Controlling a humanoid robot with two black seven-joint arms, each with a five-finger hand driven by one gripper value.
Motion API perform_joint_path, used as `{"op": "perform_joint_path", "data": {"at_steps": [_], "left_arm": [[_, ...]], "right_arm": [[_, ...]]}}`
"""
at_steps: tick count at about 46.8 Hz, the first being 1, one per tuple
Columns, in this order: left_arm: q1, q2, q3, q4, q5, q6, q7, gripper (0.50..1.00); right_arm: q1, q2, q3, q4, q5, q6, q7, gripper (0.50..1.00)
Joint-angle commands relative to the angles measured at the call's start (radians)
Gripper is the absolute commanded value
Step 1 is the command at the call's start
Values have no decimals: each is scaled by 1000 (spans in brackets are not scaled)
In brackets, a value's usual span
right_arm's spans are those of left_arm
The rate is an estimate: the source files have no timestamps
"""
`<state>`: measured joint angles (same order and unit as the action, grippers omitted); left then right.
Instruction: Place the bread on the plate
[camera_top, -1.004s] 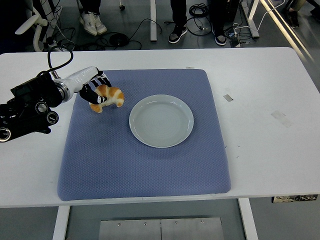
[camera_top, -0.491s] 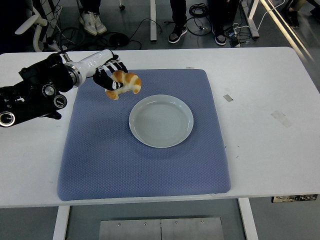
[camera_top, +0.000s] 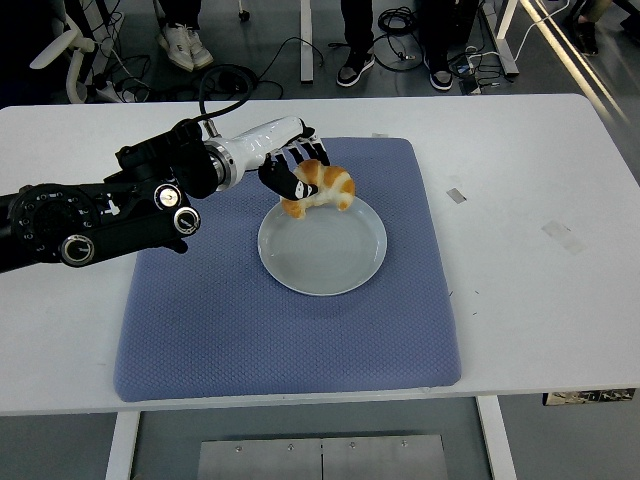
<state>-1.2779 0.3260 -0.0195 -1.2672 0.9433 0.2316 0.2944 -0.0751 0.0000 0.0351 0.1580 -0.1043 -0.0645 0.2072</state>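
— Carried rightward since the earlier frame, the bread (camera_top: 318, 188) now hangs over the far rim of the plate (camera_top: 345, 275); before, it was out over the blue mat (camera_top: 200, 320), well short of the dish.

— So it is not down yet?

— It does not look set down. The left hand (camera_top: 290, 170) has its fingers (camera_top: 283, 183) clamped around the bread's left end, and the roll appears to be held above the plate, not resting in it. How much air is under it cannot be judged from this high view.

— What should the robot do to finish the step well?

— Probably carry on a little toward the near side, so the bread sits over the middle of the plate instead of its edge. Then lower until the roll bears on the dish, and only then spread the fingers. Letting go here risks the bread tipping off the rim onto the mat.

— Anything else to mind?

— The plate lies loose on the mat, so the hand ought to come down straight and withdraw upward, not sideways, lest it drag the dish. The white surface (camera_top: 540, 200) around the mat offers room. The right arm is not in view.
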Motion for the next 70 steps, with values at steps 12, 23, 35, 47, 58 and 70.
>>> {"op": "perform_joint_path", "data": {"at_steps": [12, 23, 35, 47, 58, 70], "left_arm": [[12, -22, 42, 0, 6, -6, 0, 500], [26, -24, 67, 3, 6, -5, 0, 500], [28, -22, 69, 2, 6, -5, 0, 500], [28, -15, 69, -3, 3, -12, -3, 936], [29, -13, 69, -8, 2, -23, -3, 955], [28, 11, 10, -6, -61, 22, -6, 913]], "right_arm": [[0, 0, 0, 0, 0, 0, 0, 1000], [0, 0, 0, 0, 0, 0, 1, 1000], [0, 0, 0, 0, 0, 0, 0, 1000], [0, 0, 0, 0, 0, 0, 0, 1000], [0, 0, 0, 0, 0, 0, 0, 1000], [0, 0, 0, 0, 0, 0, 0, 1000]]}}
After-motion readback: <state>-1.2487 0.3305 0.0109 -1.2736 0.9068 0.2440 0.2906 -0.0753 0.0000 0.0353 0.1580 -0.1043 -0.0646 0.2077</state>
